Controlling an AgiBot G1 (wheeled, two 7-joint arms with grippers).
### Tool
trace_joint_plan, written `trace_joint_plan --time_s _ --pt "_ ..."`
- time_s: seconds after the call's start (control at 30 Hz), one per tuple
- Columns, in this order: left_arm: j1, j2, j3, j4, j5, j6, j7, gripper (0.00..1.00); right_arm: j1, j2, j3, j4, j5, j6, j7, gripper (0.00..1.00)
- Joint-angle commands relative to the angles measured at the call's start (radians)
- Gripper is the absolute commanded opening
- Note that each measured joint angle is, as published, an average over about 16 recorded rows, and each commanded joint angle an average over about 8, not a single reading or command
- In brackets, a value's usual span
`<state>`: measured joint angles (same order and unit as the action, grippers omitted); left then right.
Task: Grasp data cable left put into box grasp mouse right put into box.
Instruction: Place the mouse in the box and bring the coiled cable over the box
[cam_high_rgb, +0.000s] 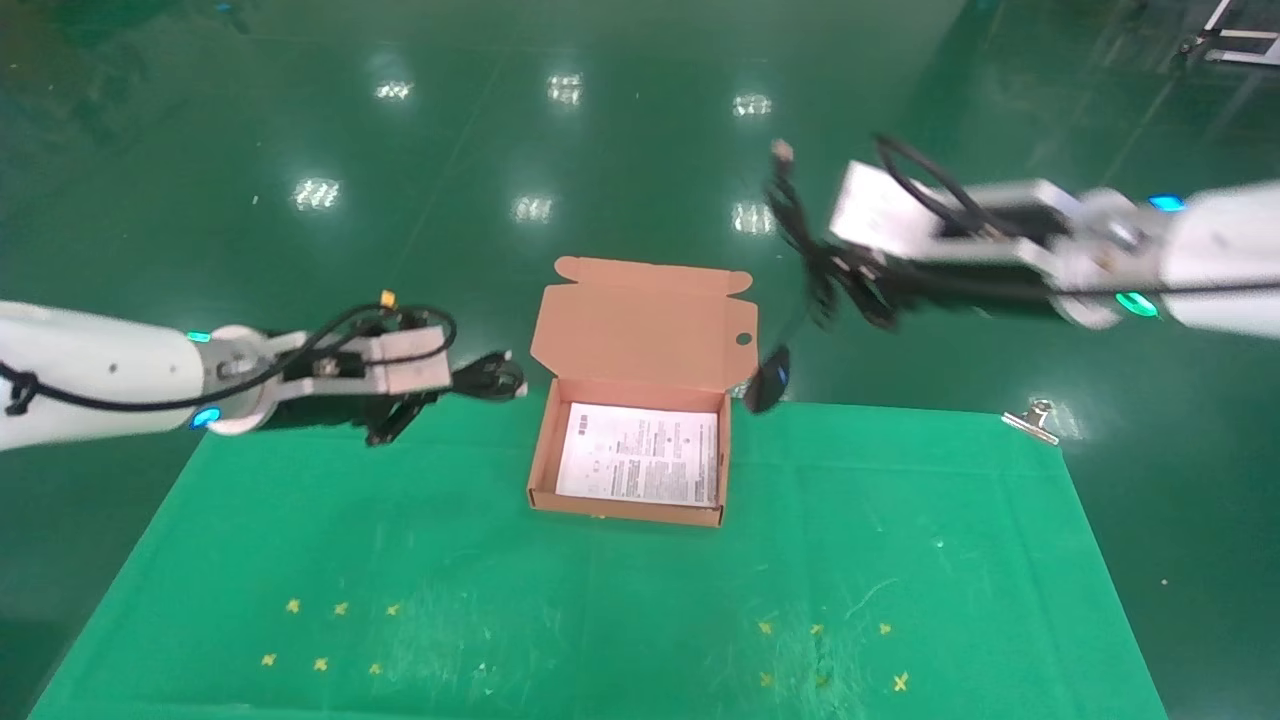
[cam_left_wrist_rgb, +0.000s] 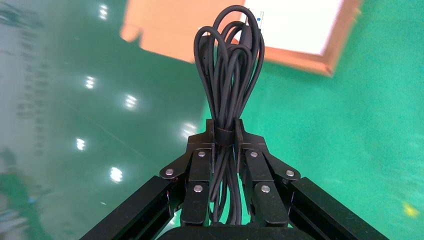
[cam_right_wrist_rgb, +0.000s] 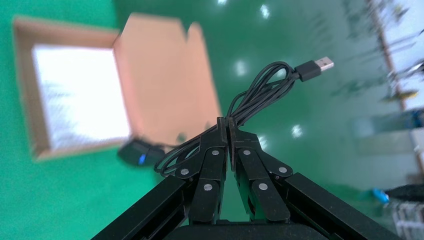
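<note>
My left gripper (cam_high_rgb: 452, 380) is shut on the data cable (cam_high_rgb: 492, 378), a bundle of black loops. It holds the bundle in the air just left of the box (cam_high_rgb: 640, 320). In the left wrist view my gripper (cam_left_wrist_rgb: 225, 136) clamps the bundle (cam_left_wrist_rgb: 230, 65) at its band, with the box (cam_left_wrist_rgb: 300, 56) beyond. My right gripper (cam_high_rgb: 848, 275) is raised to the right of the box and shut on the mouse's cord (cam_high_rgb: 800, 230). The mouse (cam_high_rgb: 768, 378) hangs below it by the lid's right edge. The right wrist view shows my gripper (cam_right_wrist_rgb: 228, 123) pinching the cord, the mouse (cam_right_wrist_rgb: 140, 152) dangling and the USB plug (cam_right_wrist_rgb: 317, 67) sticking out.
The box stands open at the far middle of the green cloth table (cam_high_rgb: 640, 600), with a white printed sheet (cam_high_rgb: 640, 452) inside. A metal binder clip (cam_high_rgb: 1030, 418) sits at the table's far right corner. Yellow cross marks (cam_high_rgb: 330, 635) lie near the front.
</note>
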<state>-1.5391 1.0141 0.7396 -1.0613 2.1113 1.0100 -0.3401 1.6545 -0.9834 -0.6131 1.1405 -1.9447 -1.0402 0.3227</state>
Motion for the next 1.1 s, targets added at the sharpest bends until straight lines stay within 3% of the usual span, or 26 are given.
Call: trace_joint_plan --time_s 0.03,0.37,0.63,0.83,1.1 --pt "-0.012 0.015 -0.002 0.004 0.01 -0.016 -0.001 0.0 0.027 -0.041 0.004 -0.032 0.011 0.027 -0.028 0.0" --pt "-0.09 0.094 0.0 0.151 0.066 -0.094 0.016 0.0 0.109 -0.245 0.007 -0.347 0.092 0.126 -0.255 0.0" --pt "-0.116 0.116 0.007 0.211 0.115 -0.12 -0.001 0.0 0.139 -0.342 0.016 -0.542 0.157 0.143 -0.399 0.0" --pt "-0.118 0.114 0.008 0.225 0.127 -0.123 -0.009 0.0 0.141 -0.363 0.01 -0.592 0.179 0.147 -0.431 0.0" --pt "-0.107 0.072 0.017 0.208 0.182 -0.1 -0.056 0.0 0.101 -0.359 -0.023 -0.564 0.189 0.146 -0.404 0.0"
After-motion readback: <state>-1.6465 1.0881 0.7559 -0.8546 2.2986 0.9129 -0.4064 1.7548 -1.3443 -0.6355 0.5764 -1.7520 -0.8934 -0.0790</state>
